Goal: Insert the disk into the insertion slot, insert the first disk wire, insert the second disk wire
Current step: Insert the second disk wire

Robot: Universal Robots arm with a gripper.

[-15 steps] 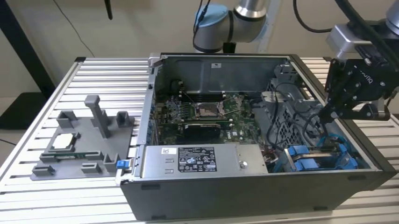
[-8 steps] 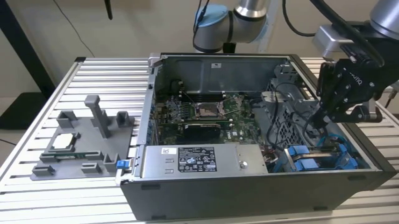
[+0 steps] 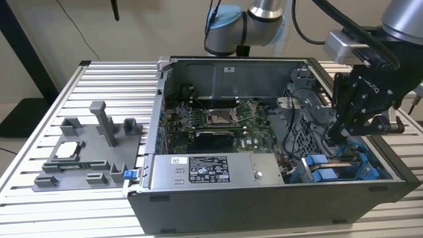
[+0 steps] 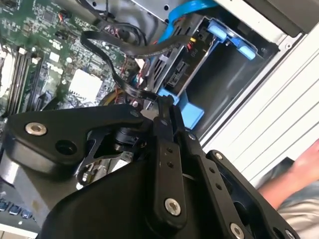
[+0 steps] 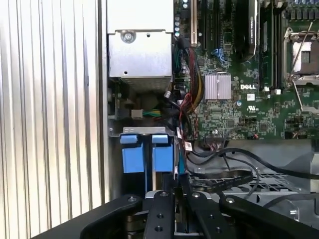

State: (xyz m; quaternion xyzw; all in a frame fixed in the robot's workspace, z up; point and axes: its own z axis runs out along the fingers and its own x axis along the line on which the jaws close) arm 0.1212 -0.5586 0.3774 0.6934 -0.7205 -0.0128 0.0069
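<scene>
The disk (image 4: pixel 175 69) sits in the insertion slot (image 4: pixel 234 42), its dark connector end facing out between blue rails. In the exterior view the slot (image 3: pixel 338 167) lies in the case's front right corner, blue tabs showing. My gripper (image 3: pixel 332 137) hangs just above it, fingers pointing down into the case. In the second wrist view the gripper (image 4: pixel 163 102) is shut on the end of a flat black disk wire (image 4: pixel 107 52), a short way from the disk's connectors. The first wrist view has the gripper (image 5: pixel 175 193) right beside the slot's blue tabs (image 5: pixel 147 157).
The open computer case (image 3: pixel 264 208) lies on a slatted metal table (image 3: pixel 106 79). A grey labelled power supply (image 3: pixel 205 171) and the motherboard (image 3: pixel 211 119) fill its middle. Loose cables (image 5: pixel 192 99) crowd the space beside the slot. A grey fixture (image 3: pixel 86 153) stands at the exterior view's left. A person's hand (image 4: pixel 299 174) shows beyond the case.
</scene>
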